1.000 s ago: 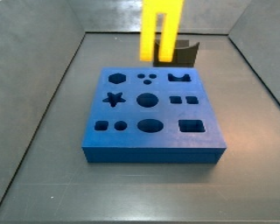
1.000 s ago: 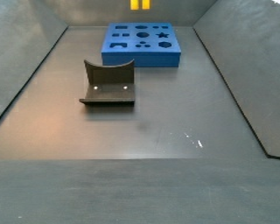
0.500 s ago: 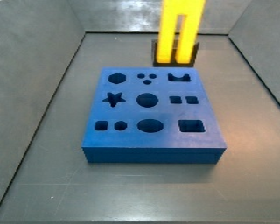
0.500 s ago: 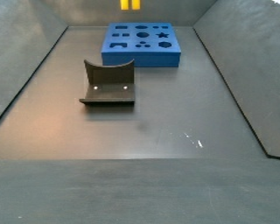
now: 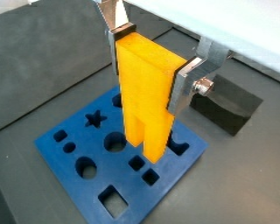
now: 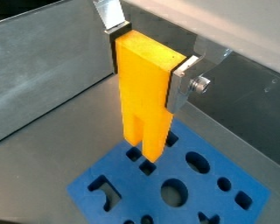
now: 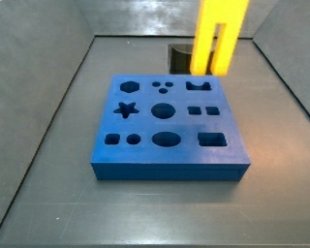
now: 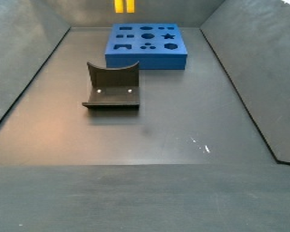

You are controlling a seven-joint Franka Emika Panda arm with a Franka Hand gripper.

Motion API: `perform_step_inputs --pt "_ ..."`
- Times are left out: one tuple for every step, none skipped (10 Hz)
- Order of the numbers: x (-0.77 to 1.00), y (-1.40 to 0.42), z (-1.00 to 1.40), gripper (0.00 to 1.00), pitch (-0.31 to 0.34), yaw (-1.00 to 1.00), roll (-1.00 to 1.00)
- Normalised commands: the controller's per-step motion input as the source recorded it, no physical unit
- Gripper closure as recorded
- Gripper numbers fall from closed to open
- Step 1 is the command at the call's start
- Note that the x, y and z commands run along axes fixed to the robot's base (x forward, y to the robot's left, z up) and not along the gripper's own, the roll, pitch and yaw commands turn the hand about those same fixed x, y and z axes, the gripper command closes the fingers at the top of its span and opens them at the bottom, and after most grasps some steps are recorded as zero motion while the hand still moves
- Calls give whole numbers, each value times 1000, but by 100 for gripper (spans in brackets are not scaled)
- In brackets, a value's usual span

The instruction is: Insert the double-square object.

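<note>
Grey floor [image 8: 159, 136] | gripper [image 5: 154, 59] clamps double-square object [image 5: 149, 96] | above blue board [image 7: 165, 126]

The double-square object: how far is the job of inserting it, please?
Done: the tool is shut on the double-square object and holds it upright, as both wrist views show. In hand: in a side view it hangs above the far edge of the blue board, with its lower end clear of the holes. Left: line it up with its hole, lower it in, then release. The fixture is untouched.
</note>
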Motion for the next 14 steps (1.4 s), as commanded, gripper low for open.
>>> perform_step_inputs --pt "546 -234 -240 100 -77 0 131" --pt "531 -231 -354 100 -66 0 149" --pt "391 -186 -491 100 -40 -226 201" --pt "243 -20 -491 100 0 -366 180" --pt "94 0 -480 100 0 -374 144" --pt "0 51 -491 100 0 -349 90" --pt "0 9 -354 100 57 -189 16" --pt "-171 0 -129 100 0 -37 0" --pt "-280 3 -117 100 0 0 -47" --pt "-306 109 -66 100 0 69 -177" --pt "-151 94 -3 100 0 249 -191" --pt "-71 77 -63 100 0 197 -100" --pt "134 0 -60 100 0 217 -29" --pt "149 -14 -114 100 0 57 0"
